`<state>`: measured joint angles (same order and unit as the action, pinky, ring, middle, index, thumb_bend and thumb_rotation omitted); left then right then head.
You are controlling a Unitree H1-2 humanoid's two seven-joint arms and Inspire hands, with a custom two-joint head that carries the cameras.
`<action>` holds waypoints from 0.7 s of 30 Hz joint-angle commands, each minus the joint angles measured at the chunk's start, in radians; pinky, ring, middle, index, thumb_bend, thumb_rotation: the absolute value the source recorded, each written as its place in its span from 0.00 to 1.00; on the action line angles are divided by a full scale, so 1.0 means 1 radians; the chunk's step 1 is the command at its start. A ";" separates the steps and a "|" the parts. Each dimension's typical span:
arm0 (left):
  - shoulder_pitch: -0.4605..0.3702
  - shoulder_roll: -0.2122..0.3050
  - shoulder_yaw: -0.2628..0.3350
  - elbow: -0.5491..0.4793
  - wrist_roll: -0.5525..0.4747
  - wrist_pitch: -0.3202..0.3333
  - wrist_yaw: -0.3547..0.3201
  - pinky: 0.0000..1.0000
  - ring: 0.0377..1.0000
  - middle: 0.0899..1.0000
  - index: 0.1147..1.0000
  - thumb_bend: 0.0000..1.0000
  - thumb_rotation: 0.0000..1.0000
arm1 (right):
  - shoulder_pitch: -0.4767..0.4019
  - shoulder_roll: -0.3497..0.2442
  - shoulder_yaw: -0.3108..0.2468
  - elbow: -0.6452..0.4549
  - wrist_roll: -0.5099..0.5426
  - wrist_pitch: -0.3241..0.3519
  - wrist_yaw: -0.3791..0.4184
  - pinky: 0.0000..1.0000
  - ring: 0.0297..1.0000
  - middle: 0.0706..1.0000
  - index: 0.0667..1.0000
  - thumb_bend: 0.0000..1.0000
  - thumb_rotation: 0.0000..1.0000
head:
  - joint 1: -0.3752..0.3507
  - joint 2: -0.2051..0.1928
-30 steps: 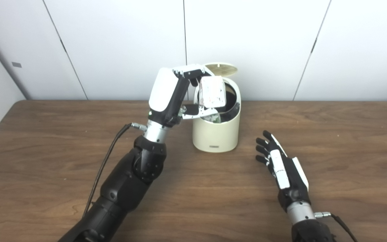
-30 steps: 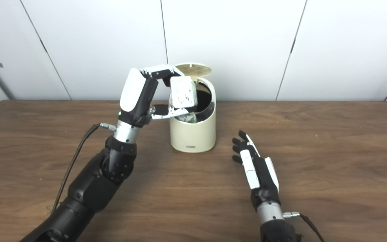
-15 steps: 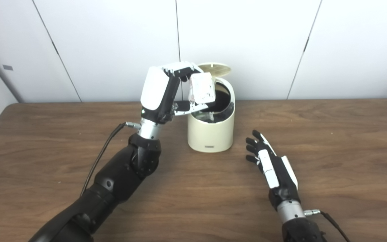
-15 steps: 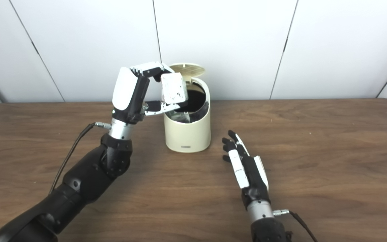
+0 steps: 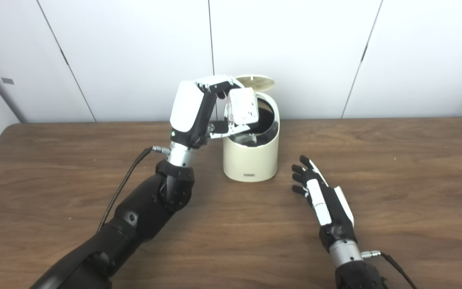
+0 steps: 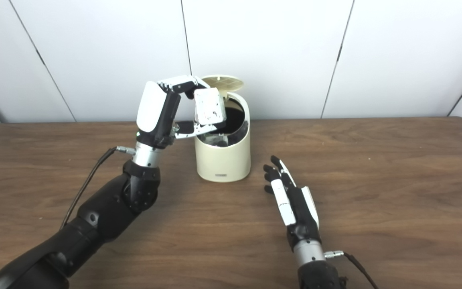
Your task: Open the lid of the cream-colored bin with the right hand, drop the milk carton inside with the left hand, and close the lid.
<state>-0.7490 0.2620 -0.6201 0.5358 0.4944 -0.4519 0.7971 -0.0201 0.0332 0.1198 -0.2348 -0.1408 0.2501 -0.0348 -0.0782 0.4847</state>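
Left eye view shows a brown wooden table (image 5: 395, 168) set against a wall of white panels (image 5: 295, 52), with a cream-colored bin (image 5: 250, 160) standing near the middle toward the back. Its round lid (image 5: 256, 80) is tipped up and back at the far rim, so the dark inside of the bin is open to see.

Raised at the bin's near-left rim is the left hand (image 5: 209, 110), its white back facing me. It grips the milk carton (image 5: 243, 106), fingers (image 5: 219, 85) curled over the top of it and the thumb underneath. The carton is a small white box with faint reddish marks on its face, tilted, and held in the air over the left part of the opening, above the rim, not yet inside. Something pale and crumpled lies down in the bin below it, too dim to make out. A black cable (image 5: 124, 184) runs from the wrist of that arm down across the table.

To the right of the bin and closer to me, the right hand (image 5: 322, 194) lies low over the table, holding nothing, its fingers spread apart and pointing away toward the wall. It is apart from the bin, touching neither it nor the lid.
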 commanded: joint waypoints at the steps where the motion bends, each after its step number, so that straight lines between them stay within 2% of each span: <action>1: -0.047 -0.006 0.018 -0.023 -0.020 -0.018 0.000 0.38 0.42 0.44 0.42 0.48 0.00 | -0.015 0.010 0.006 -0.028 -0.007 -0.031 0.002 0.81 0.88 0.88 0.95 0.55 1.00 | -0.001 0.001; 9: -0.034 -0.029 0.035 -0.032 -0.022 -0.018 -0.031 0.37 0.42 0.44 0.42 0.48 0.00 | -0.014 0.010 0.010 -0.030 -0.014 -0.031 0.001 0.81 0.88 0.88 0.95 0.54 1.00 | -0.001 0.007; 15: -0.007 -0.053 0.104 -0.041 -0.036 -0.018 -0.163 0.37 0.42 0.45 0.41 0.48 0.00 | -0.016 0.010 0.012 -0.029 -0.017 -0.028 0.005 0.81 0.89 0.89 0.95 0.55 1.00 | -0.005 0.006; 21: 0.015 -0.070 0.165 -0.053 -0.016 -0.018 -0.234 0.37 0.42 0.45 0.41 0.48 0.00 | -0.018 0.012 0.015 -0.036 -0.038 -0.015 -0.002 0.80 0.88 0.87 0.94 0.54 1.00 | -0.006 0.010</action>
<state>-0.7062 0.1931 -0.4699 0.5189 0.4696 -0.4507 0.5686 -0.0198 0.0332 0.1274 -0.2376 -0.1692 0.2523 -0.0352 -0.0828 0.4939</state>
